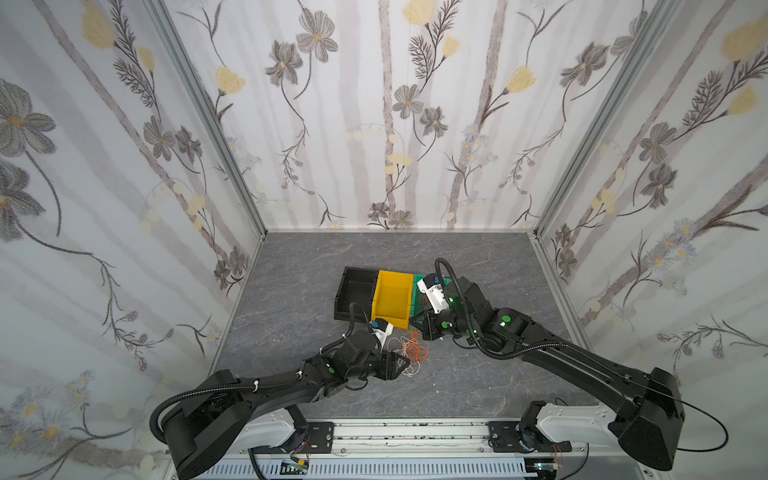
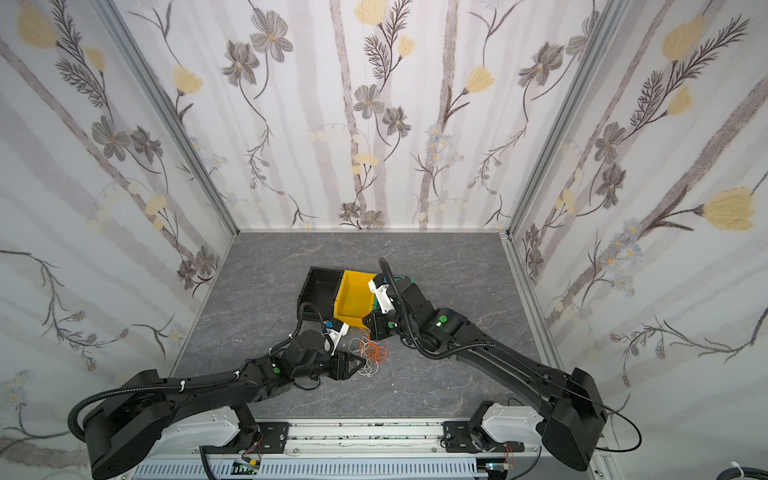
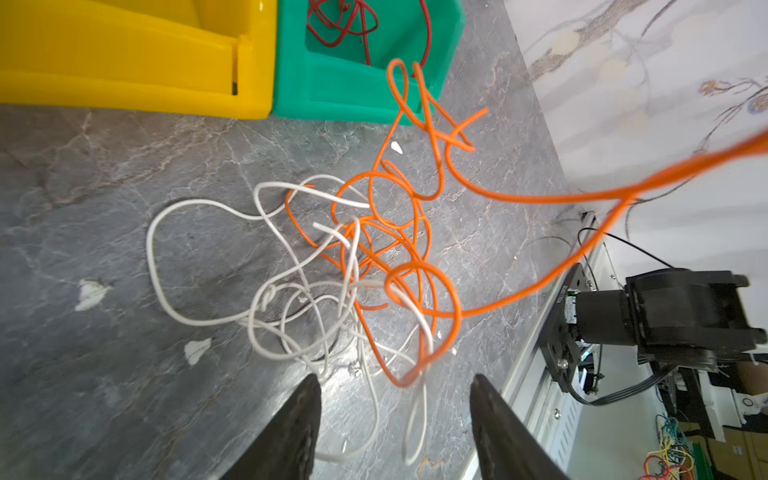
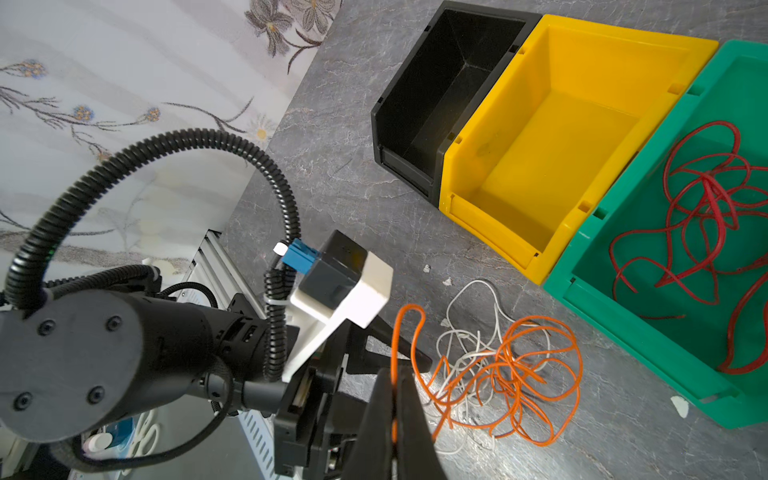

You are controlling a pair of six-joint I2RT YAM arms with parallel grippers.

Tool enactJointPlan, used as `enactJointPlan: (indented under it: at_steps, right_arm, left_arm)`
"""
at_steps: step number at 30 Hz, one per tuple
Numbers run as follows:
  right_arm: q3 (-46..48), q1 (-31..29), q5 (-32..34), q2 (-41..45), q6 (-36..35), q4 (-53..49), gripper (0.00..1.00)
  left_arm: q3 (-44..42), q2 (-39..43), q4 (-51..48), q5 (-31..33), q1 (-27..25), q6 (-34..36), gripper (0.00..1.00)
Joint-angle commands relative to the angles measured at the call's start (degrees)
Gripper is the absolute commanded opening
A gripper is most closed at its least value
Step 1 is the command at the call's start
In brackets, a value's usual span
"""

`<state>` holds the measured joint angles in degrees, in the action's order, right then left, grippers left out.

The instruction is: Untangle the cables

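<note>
Two left fingers, bases cut off, are standing released; white and orange cables are lying tangled on the desk near its middle, just beyond their tips; right fingers are clenching one orange strand.

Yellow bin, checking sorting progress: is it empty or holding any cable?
Empty. The yellow bin shows a bare floor in the right wrist view; red cable lies in the green bin.

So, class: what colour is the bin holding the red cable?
Green bin; right wrist view shows it best.
</note>
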<state>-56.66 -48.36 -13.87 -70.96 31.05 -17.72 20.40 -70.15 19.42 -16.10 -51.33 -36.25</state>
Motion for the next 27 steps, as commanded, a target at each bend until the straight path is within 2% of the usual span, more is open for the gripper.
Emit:
enactJointPlan:
  at_steps: [1, 4, 11, 15, 18, 27]
  right_arm:
    - [0.24, 0.61, -0.37, 1.43, 1.11, 2.27, 0.02]
    - [0.77, 1.24, -0.48, 2.69, 1.61, 2.83, 0.02]
    - [1.58, 2.82, -0.81, 5.42, 1.82, 2.42, 0.02]
    - [2.17, 3.3, -0.23, 7.51, 1.31, 0.91, 0.02]
    - [2.7, 6.67, 0.89, 9.77, 0.61, -0.99, 0.02]
    - [5.97, 12.16, 6.98, 16.37, -1.27, -9.02, 0.03]
  left_arm:
    - [0.86, -1.77, 1.4, 2.19, -0.34, 0.83, 0.53]
    - [0.82, -3.14, 1.7, 3.45, -0.7, 0.92, 0.47]
    - [0.04, -2.75, 0.14, 8.56, -0.74, 0.48, 0.17]
    - [-0.65, -1.09, -1.37, 10.76, -0.7, 0.13, 0.04]
    - [-1.14, 0.97, -3.35, 12.21, -0.69, -0.09, 0.0]
    - [-4.16, 8.73, -9.13, 15.26, 2.32, -2.94, 0.0]
